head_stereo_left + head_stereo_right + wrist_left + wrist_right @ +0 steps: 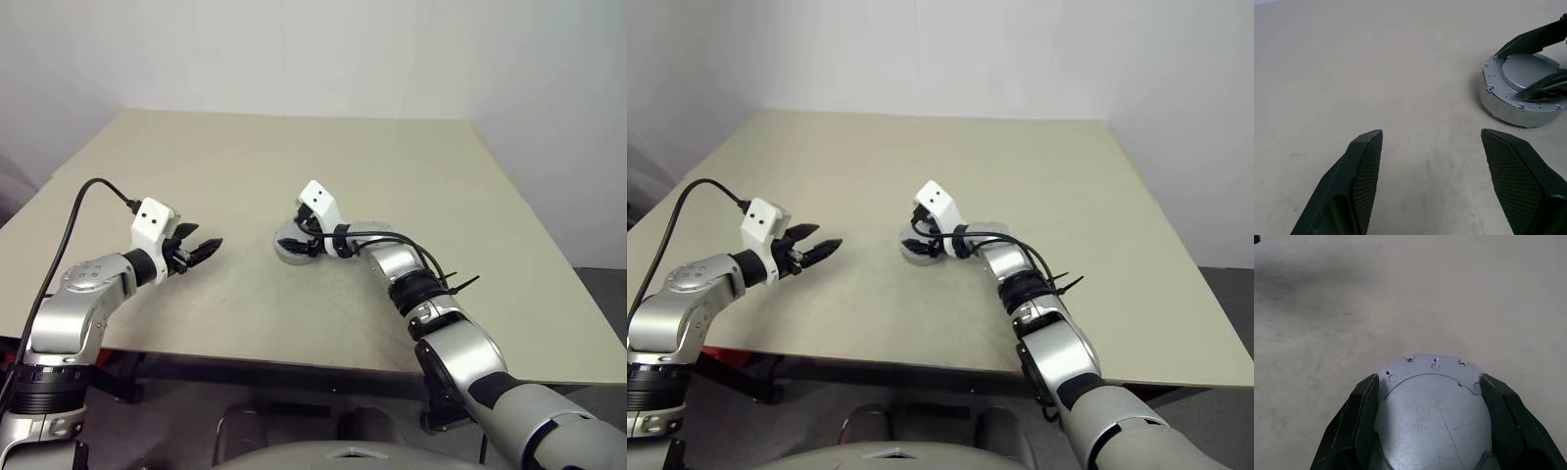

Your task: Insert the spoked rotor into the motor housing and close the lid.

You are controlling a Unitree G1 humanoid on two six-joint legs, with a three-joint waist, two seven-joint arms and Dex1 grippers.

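Two hands show from the head view above the beige surface (441, 196): the left hand (203, 250) hovers with fingers spread and nothing between them, well apart from the motor housing (291, 249) near the middle, where the right hand (302, 235) sits over it.

From the left wrist, the closed silver housing (1520, 90) rests flat, two black fingers (1533, 39) straddling its top.

From the right wrist, the lid (1432, 401) lies between wide-set fingers (1366, 416) that flank its edges.
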